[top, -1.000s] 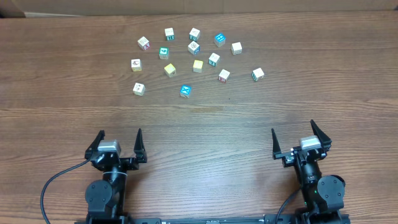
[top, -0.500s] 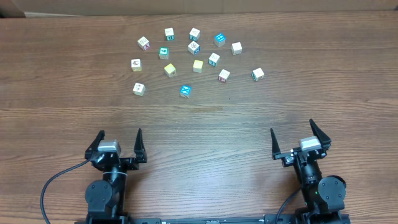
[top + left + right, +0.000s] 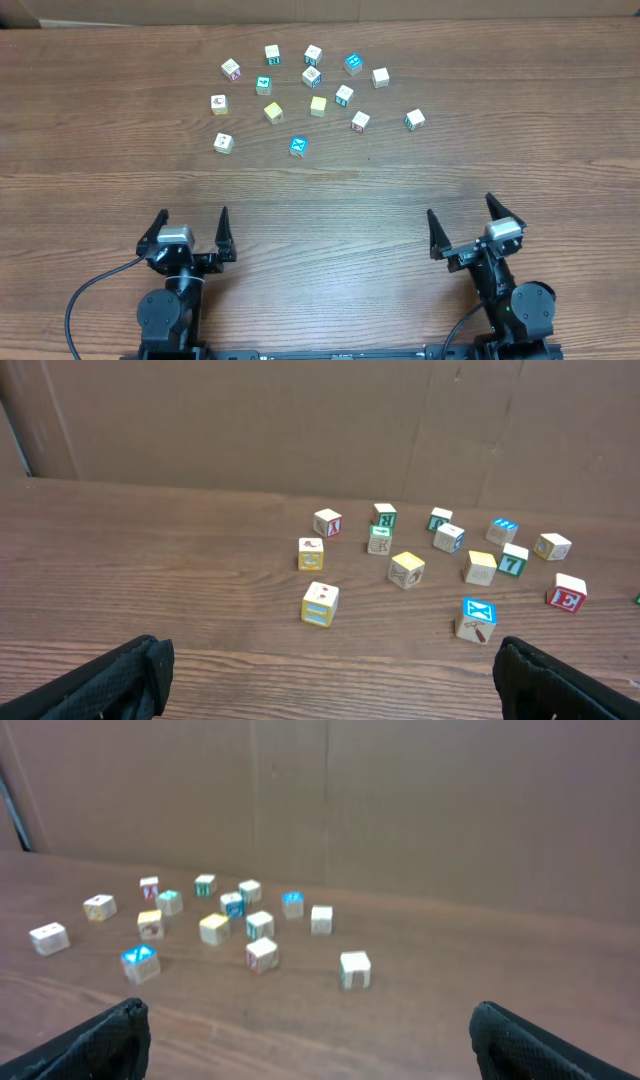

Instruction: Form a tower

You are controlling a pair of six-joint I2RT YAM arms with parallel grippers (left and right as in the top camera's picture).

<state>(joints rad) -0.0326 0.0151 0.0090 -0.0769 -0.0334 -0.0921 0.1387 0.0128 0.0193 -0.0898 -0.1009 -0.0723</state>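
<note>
Black two-finger left gripper (image 3: 193, 212) sits at the near table edge, jaws spread wide, nothing between them; in its wrist view only the two dark fingertips (image 3: 110, 685) show at the bottom corners. The right gripper (image 3: 460, 207) is at the near edge on the other side, jaws also fully apart and empty, turned slightly toward the middle. That makes 2 grippers, both well apart from every block. A black cable (image 3: 85, 295) loops off the left arm's base. The brown wood-grain table (image 3: 100, 170) is bare between the grippers and the blocks. The cubes (image 3: 312, 77), 15 in all, lie in a loose cluster on the far half of the table, nearer the centre than either side. The same 15 count in the left wrist view, one of them cut by the right edge, and 15 in the right wrist view, which is blurred. Each cube lies single on the wood, none on another, so the tower is not yet formed. 2 have bright blue tops; the near-left white cube is closest to the grippers. 2 have yellow tops, side by side mid-cluster. The outlying cube (image 3: 414, 119) is furthest right. A cardboard wall (image 3: 300, 420) stands behind the table.
</note>
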